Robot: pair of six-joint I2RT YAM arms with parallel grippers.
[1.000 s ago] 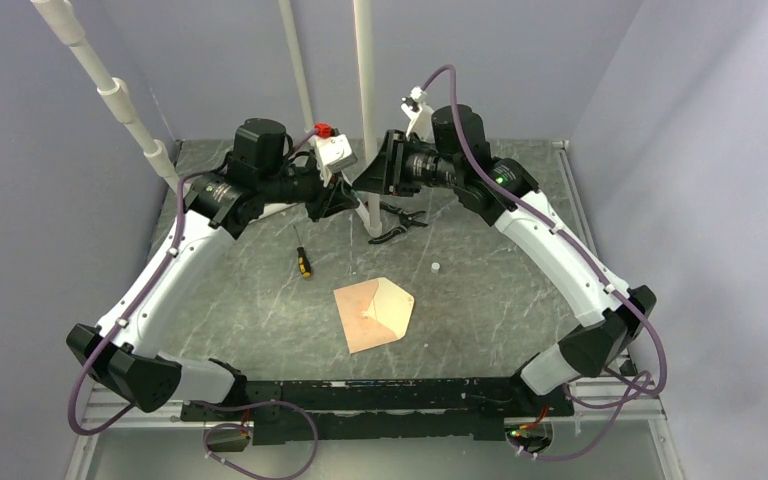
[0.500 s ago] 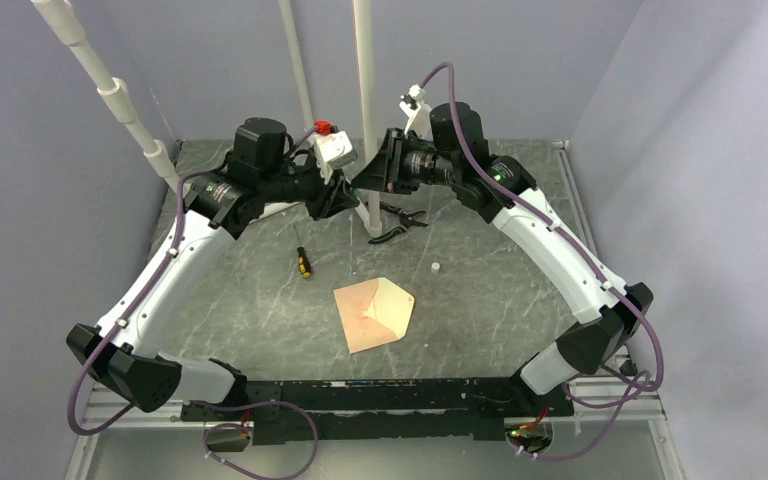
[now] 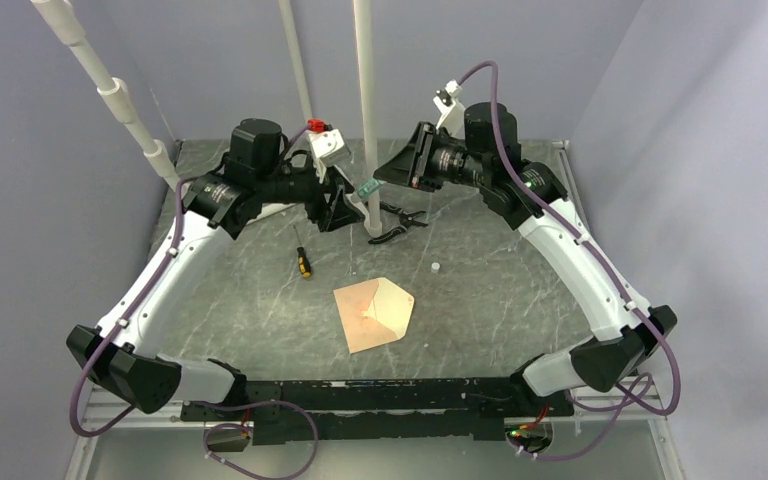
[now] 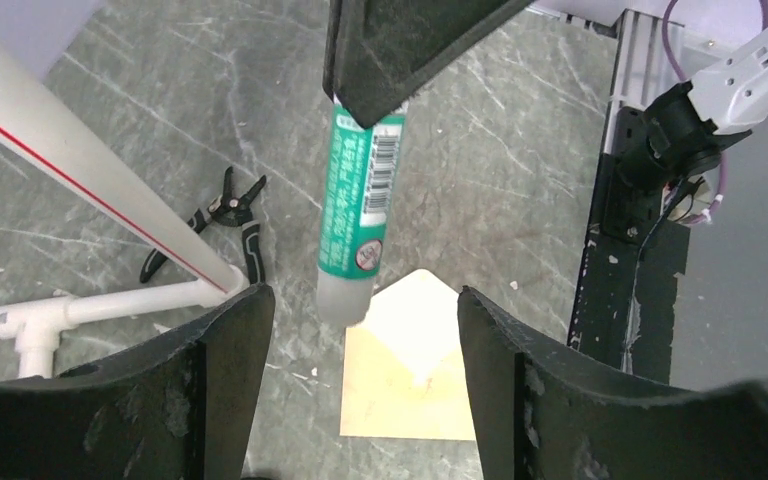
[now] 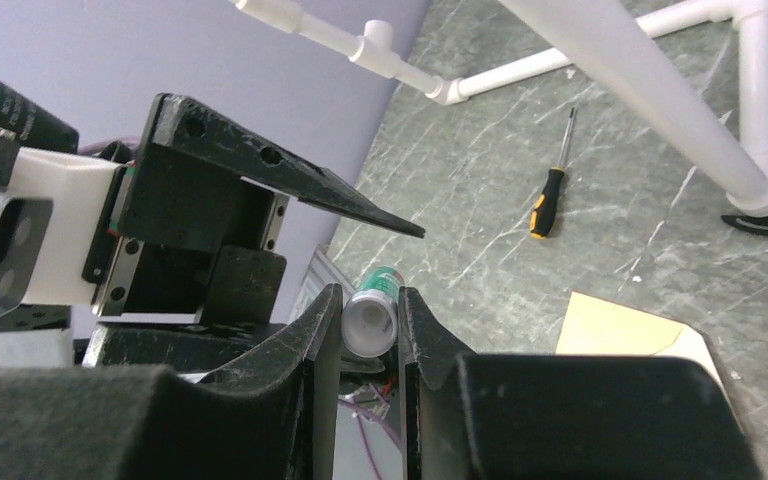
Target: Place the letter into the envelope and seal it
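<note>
Top external: found envelope (image 3: 373, 314) flat on table (image 3: 260, 300), flap open, pointing right, well nearward of left gripper (image 3: 345, 205) and right gripper (image 3: 385, 180), both held high. Letter not separately discernible.

Left wrist: left fingers spread, empty; glue stick (image 4: 360, 190) hanging above flap, pale end down.

Right wrist: right fingers clamped on stick.

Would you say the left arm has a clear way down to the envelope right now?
Probably yes: the left gripper is open and empty and the envelope lies uncovered, though the glue stick in the right gripper hangs just ahead of it.
</note>
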